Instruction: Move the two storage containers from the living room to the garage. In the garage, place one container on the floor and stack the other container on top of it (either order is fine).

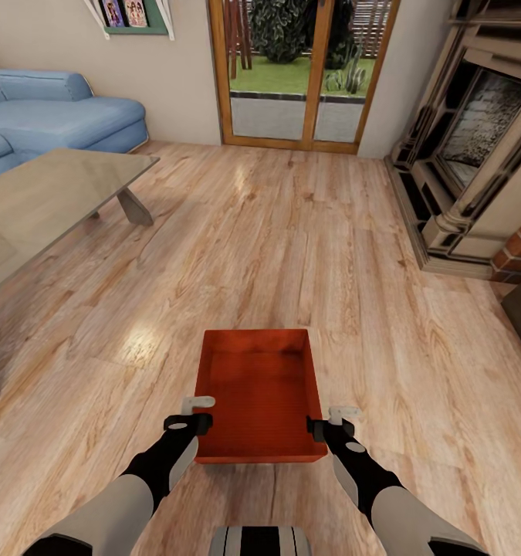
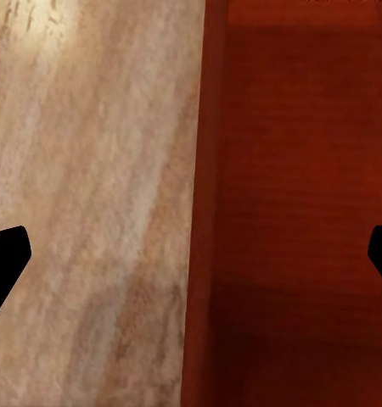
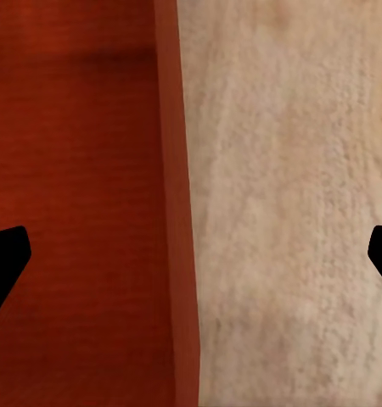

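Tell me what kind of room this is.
Most likely a living room: a blue sofa, a glass table, a fireplace and glazed wooden doors around a light wood plank floor.

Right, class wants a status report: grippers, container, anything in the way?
Left gripper and right gripper open, each astride a side wall. Storage container on living-room wood floor. Path ahead open; glass table off left.

Left hand (image 2: 191,254) straddles the storage container's (image 2: 301,212) wall, fingers spread.
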You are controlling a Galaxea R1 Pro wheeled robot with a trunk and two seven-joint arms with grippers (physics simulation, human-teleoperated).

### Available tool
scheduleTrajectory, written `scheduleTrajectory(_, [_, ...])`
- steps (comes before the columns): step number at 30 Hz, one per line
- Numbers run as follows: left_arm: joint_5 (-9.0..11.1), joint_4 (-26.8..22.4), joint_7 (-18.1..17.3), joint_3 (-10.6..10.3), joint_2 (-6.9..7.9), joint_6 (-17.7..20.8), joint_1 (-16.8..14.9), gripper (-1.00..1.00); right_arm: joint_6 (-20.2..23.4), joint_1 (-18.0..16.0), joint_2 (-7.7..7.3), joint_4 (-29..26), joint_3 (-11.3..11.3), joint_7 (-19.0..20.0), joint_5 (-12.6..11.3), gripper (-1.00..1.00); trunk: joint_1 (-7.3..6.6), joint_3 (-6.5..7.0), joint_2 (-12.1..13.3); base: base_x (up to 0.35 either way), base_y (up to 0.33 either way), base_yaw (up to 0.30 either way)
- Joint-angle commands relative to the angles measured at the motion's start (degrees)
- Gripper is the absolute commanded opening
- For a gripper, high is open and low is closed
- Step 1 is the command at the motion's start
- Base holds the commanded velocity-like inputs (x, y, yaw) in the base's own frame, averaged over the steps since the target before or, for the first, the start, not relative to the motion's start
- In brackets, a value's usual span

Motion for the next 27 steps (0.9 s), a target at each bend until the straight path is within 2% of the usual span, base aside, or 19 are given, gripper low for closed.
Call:
scheduleTrajectory(1, [0.6,-0.1,0.5,-0.5,0.05,0.3,0.0,1.0,-0.2,0.0,0.05,0.0,-0.4,-0.1,0.6,1.0,-0.01,-0.04,0.0,0.0,0.0,0.0])
scheduleTrajectory(6, [0.5,0.0,0.5,-0.5,0.12,0.3,0.0,1.0,-0.2,0.0,0.05,0.1,-0.4,-0.1,0.6,1.0,0.87,-0.75,-1.6,0.0,0.0,0.0])
scheduleTrajectory(20, [0.7,-0.1,0.4,-0.4,0.18,0.3,0.0,1.0,-0.2,0.0,0.14,0.1,-0.2,0.0,0.8,1.0,0.87,-0.75,-1.6,0.0,0.0,0.0])
scheduleTrajectory(22, [0.7,-0.1,0.4,-0.4,0.18,0.3,0.0,1.0,-0.2,0.0,0.14,0.1,-0.1,0.1,1.3,1.0,0.87,-0.75,-1.6,0.0,0.0,0.0])
scheduleTrajectory(27, [0.7,-0.1,0.4,-0.3,0.21,0.3,0.0,1.0,-0.2,0.0,0.34,0.1,0.6,0.1,4.6,1.0,0.87,-0.75,-1.6,0.0,0.0,0.0])
